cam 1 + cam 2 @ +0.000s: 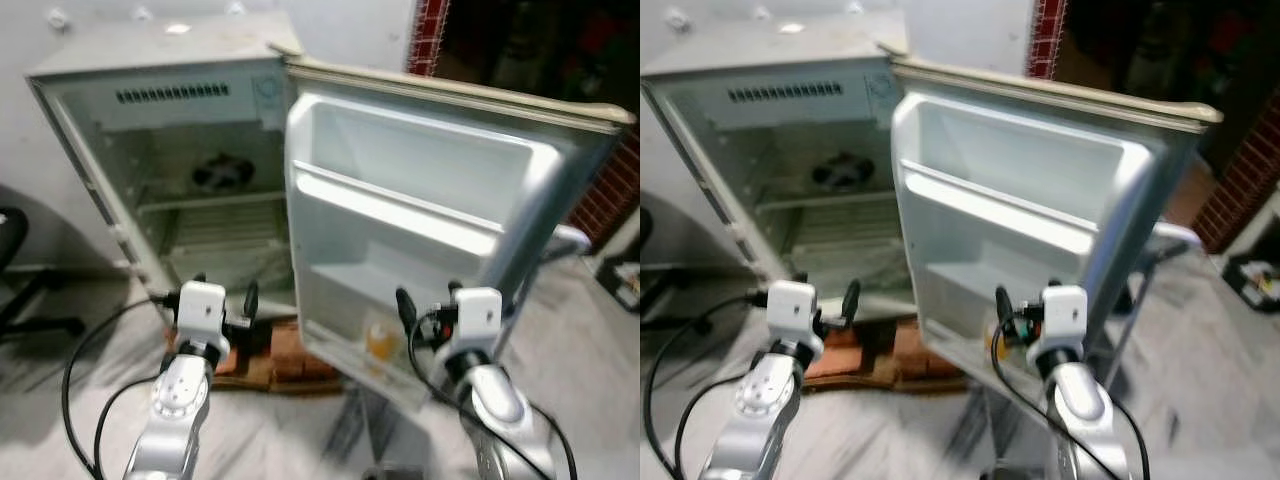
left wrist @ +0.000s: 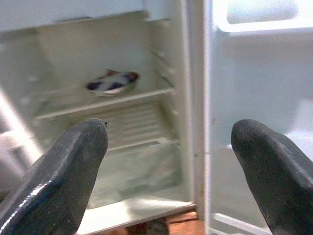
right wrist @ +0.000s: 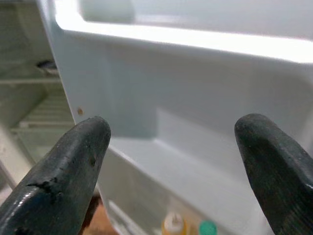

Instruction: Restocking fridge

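Fridge: small white fridge [image 1: 150, 75] stood on the floor, its white door [image 1: 420, 220] swung wide open.
Upper shelf: a dark blue-and-white bowl [image 2: 112, 82] lay there.
Door's bottom rack: yellow bottle [image 3: 173, 225] beside a green-capped one [image 3: 208, 228].
Left gripper [image 2: 168, 161]: fingers spread, empty, facing the fridge interior.
Right gripper [image 3: 171, 161]: fingers spread, empty, facing the door racks.

floor [image 1: 600, 360]: pale marble | wall [image 1: 620, 190]: red brick, right | office chair [image 1: 15, 260]: black, far left
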Available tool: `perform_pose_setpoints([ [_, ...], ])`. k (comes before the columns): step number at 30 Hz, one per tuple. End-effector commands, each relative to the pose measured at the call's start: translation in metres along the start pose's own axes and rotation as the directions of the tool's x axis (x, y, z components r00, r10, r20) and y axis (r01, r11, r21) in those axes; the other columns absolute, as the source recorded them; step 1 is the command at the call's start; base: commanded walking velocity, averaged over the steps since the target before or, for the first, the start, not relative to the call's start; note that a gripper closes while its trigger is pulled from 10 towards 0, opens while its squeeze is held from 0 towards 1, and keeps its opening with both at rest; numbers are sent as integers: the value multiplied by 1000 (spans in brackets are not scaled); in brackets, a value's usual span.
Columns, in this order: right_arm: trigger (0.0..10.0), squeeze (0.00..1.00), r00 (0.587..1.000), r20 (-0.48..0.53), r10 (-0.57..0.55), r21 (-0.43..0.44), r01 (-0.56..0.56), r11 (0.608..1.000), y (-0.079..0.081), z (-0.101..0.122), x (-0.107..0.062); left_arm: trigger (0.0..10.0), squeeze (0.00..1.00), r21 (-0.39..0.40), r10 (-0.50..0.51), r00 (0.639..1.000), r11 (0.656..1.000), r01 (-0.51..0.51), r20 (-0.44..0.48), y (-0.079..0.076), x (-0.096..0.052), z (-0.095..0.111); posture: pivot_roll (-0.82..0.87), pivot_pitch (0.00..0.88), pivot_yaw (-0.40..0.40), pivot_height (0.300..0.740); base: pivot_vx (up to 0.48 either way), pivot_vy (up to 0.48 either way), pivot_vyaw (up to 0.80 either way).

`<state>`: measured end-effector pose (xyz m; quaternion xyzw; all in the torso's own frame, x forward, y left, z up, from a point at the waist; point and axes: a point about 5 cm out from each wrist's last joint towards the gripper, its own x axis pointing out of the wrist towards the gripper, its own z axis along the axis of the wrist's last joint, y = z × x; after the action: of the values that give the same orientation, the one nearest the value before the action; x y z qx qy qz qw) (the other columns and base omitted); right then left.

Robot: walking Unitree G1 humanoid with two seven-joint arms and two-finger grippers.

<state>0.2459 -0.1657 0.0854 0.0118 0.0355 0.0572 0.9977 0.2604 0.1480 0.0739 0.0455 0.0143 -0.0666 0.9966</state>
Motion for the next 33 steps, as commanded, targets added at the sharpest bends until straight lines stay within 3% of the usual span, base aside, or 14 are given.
perform_pose_setpoints([
  [1,10000,0,999,19,-27,-29,28,999,-6,6,4,10000,0,3,-2,1000,1000,2,-14,2,-1,-2,-54,0,49,740,0,0,0],
  [9,10000,0,999,40,-23,12,22,1000,-5,8,8,10000,0,15,-21,1000,1000,21,-8,4,0,-1,-53,0,60,740,0,-128,0],
  [14,10000,0,996,56,63,60,-66,996,4,9,6,10000,0,15,-32,999,999,32,-9,2,-1,-2,-54,0,59,740,0,-459,0],
  [16,10000,0,976,24,216,136,-218,967,16,5,1,10000,0,12,-31,999,999,31,-10,2,-1,-2,-54,0,59,740,0,-480,0],
  [17,10000,0,907,-9,420,200,-410,890,31,2,-8,10000,0,11,-31,999,999,31,-11,2,-1,-2,-53,0,59,740,0,-480,0],
  [18,10000,0,863,-42,504,187,-489,852,35,-1,-14,10000,0,10,-32,999,999,33,-11,1,-1,-2,-53,0,59,740,0,-472,0],
  [20,10000,0,812,-88,577,158,-560,813,36,-5,-21,10000,0,10,-34,999,999,34,-11,1,-1,-2,-53,0,58,740,0,-467,0],
  [22,10000,0,792,-129,596,164,-576,801,33,-9,-24,10000,0,10,-35,999,999,35,-12,1,-1,-3,-51,0,58,740,0,-311,0],
  [25,10000,0,727,-262,635,115,-630,768,15,-25,-35,10000,0,12,-35,999,999,35,-13,1,-1,-3,-50,0,56,740,0,-439,0],
  [26,10000,0,727,-262,635,115,-630,768,15,-25,-35,10000,0,12,-35,999,999,35,-13,1,-1,-3,-50,0,56,740,0,-439,0],
  [27,10000,0,706,-334,625,52,-648,760,6,-32,-37,10000,0,12,-35,999,999,35,-14,1,-2,-3,-49,0,56,740,0,-442,0],
  [31,10000,0,720,-379,582,2,-628,778,-3,-37,-32,10000,0,14,-34,999,999,35,-15,1,-2,-3,-47,0,56,740,0,-442,0],
  [32,10000,0,732,-377,567,-12,-616,787,-5,-36,-29,10000,0,14,-34,999,999,35,-15,1,-2,-4,-46,0,56,740,0,-439,0],
  [33,10000,0,772,-376,512,-59,-572,818,-9,-36,-23,10000,0,13,-35,999,999,35,-14,1,-2,-3,-45,0,55,740,0,-439,0],
])
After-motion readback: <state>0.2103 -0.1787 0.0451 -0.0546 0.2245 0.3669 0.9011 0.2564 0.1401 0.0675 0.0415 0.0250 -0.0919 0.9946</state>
